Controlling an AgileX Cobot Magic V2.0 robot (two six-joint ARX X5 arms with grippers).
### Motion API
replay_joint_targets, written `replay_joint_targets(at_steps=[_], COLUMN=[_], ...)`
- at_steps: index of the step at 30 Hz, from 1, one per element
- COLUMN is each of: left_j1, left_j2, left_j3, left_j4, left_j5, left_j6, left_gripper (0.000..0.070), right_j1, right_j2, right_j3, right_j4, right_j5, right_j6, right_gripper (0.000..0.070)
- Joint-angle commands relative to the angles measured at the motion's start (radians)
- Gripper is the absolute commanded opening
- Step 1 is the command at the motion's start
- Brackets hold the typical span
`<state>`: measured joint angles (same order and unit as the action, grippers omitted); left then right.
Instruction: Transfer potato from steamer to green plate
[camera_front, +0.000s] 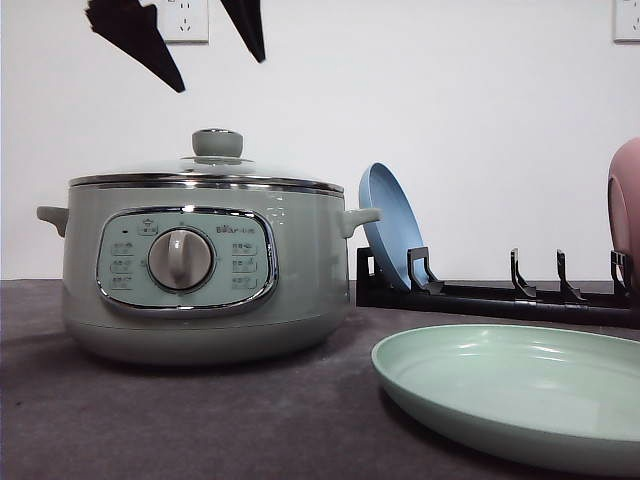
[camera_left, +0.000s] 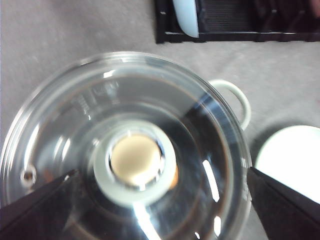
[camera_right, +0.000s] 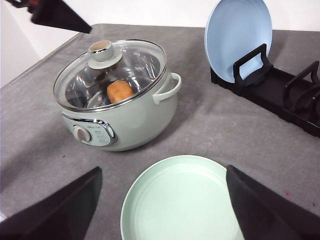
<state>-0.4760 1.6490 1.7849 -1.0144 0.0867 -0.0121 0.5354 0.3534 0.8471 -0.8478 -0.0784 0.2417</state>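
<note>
Lid-removal step: left gripper (camera_left: 160, 200) spread wide above the glass lid's knob (camera_left: 135, 160), right gripper (camera_right: 162, 200) open over the green plate (camera_right: 182, 200); potato (camera_right: 120, 91) inside closed steamer (camera_front: 200, 270); next, descend and pinch the knob.

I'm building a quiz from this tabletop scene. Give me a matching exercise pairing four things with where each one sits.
Things:
1. orange-brown oval potato
2. round blue plate
3. wide pale mint-green plate
4. knobbed glass lid

Places:
A. standing upright in the black rack
B. lying flat on the grey table
C. closed on top of the sage-green steamer
D. inside the steamer, under the glass

Pairs: 1-D, 2-A, 3-B, 4-C
</note>
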Motion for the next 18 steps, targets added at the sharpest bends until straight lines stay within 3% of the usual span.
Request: replay_joint_targets(at_steps=[1,18], left_j1=[-0.008,-0.009], left_j2=[0.037,0.151], left_j3=[0.049,0.078], left_j4=[0.003,-0.019], left_j5=[-0.016,-0.058], left_j6=[0.020,0.027], left_gripper=[0.0700,0.0688], right_j1=[0.004,0.004], right_j2=[0.004,0.004], right_j3=[0.005,0.005], right_j4=[0.009,0.009], right_j5=[0.000,0.008], right_j6=[0.012,0.009], right_gripper=[0.0496,0.0496])
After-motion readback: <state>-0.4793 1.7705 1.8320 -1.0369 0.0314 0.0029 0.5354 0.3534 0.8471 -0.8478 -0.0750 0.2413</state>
